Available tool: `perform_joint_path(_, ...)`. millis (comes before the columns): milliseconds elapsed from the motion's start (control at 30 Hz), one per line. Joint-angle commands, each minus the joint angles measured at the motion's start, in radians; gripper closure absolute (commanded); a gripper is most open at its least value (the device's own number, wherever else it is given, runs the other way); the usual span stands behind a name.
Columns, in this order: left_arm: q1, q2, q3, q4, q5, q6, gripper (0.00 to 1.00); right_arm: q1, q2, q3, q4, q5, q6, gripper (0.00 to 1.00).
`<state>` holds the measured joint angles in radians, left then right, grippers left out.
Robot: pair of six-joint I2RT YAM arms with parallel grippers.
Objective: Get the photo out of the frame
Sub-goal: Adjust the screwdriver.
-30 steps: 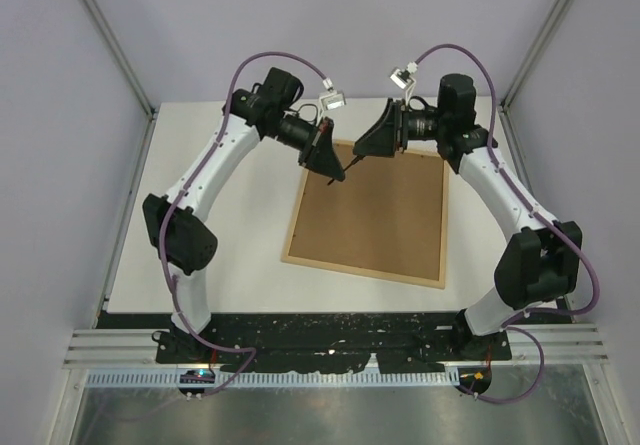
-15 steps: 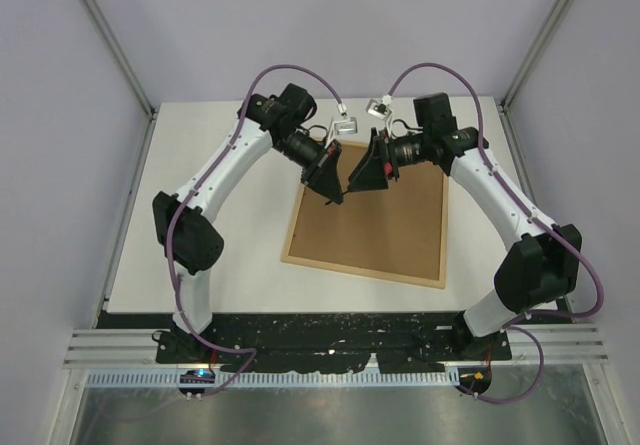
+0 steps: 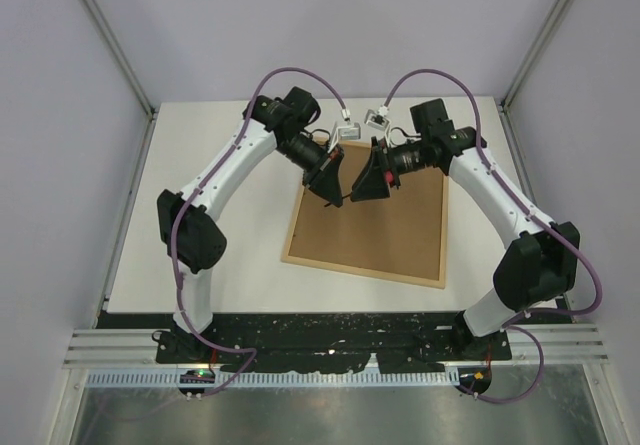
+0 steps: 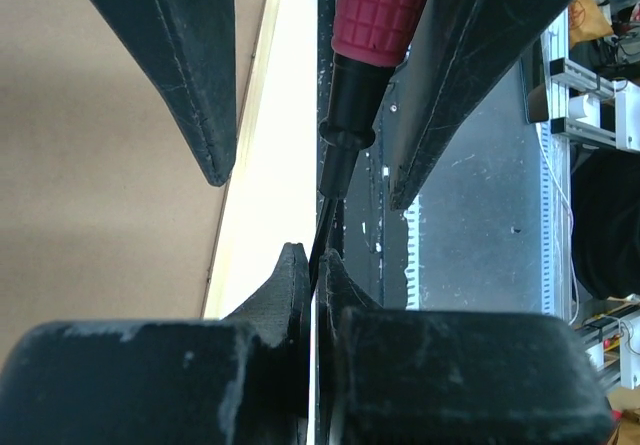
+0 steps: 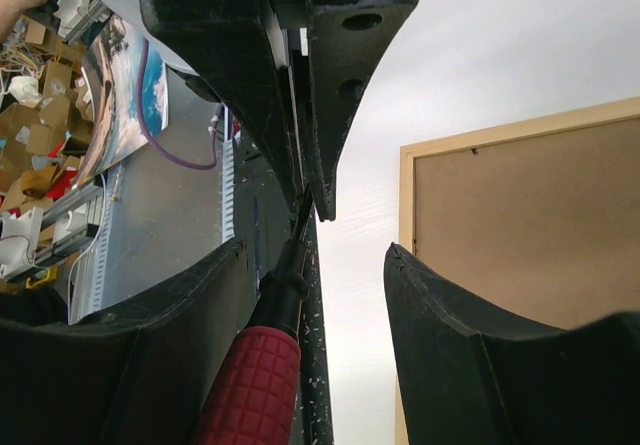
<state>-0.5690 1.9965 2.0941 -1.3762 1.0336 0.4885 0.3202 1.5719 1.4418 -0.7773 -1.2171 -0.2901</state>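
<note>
Right jaws closer around the screwdriver (image 4: 372, 15)

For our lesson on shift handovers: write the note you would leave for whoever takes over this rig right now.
Left gripper: shut on the thin shaft of the red-handled tool.
Right gripper: open, fingers either side of the tool's handle, not clamped.
Frame: flat on the table, brown back up.
Photo: not visible.
Done: back not yet opened.
Left: open the back, take the photo out.

Left gripper (image 4: 313, 265) clamped, right gripper (image 5: 315, 250) spread
</note>
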Motion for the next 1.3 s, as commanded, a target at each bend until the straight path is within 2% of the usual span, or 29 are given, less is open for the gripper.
perform_joint_path(0,0.006,-0.001,0.030,-0.075,-0.010,-0.011,1.00,0.028,0.003,0.011,-0.068,0.056,-0.080,0.84)
perform_joint_path(33,0.004,-0.004,0.026,-0.073,-0.010,-0.013,1.00,0.026,0.010,0.018,-0.091,0.048,-0.093,0.68)
perform_joint_path(100,0.004,-0.010,0.015,-0.067,-0.010,-0.011,1.00,0.014,0.022,0.034,-0.143,-0.036,-0.130,0.46)
perform_joint_path(233,0.006,-0.019,-0.006,-0.066,-0.009,-0.008,1.00,-0.036,0.037,0.064,-0.189,-0.165,-0.142,0.34)
perform_joint_path(433,0.009,-0.038,-0.032,-0.057,-0.007,-0.007,1.00,-0.116,0.062,0.080,-0.189,-0.260,-0.112,0.28)
perform_joint_path(567,0.009,-0.039,-0.031,-0.053,-0.014,-0.010,1.00,-0.118,0.063,0.085,-0.177,-0.274,-0.101,0.27)
perform_joint_path(800,0.008,-0.036,-0.029,-0.018,-0.026,-0.051,1.00,-0.066,-0.019,-0.018,0.035,-0.105,0.043,0.27)
perform_joint_path(900,0.009,-0.036,-0.025,-0.012,-0.035,-0.062,1.00,-0.030,-0.024,-0.023,0.035,-0.058,0.039,0.29)
perform_joint_path(967,0.008,-0.034,-0.023,-0.015,-0.037,-0.065,1.00,-0.015,-0.024,-0.021,0.032,-0.027,0.032,0.33)
perform_joint_path(1133,0.009,-0.038,-0.025,-0.021,-0.043,-0.070,1.00,0.008,-0.027,-0.021,0.032,0.021,0.028,0.51)
perform_joint_path(1267,0.008,-0.039,-0.025,-0.018,-0.044,-0.074,1.00,0.037,-0.026,-0.021,0.023,0.036,0.009,0.71)
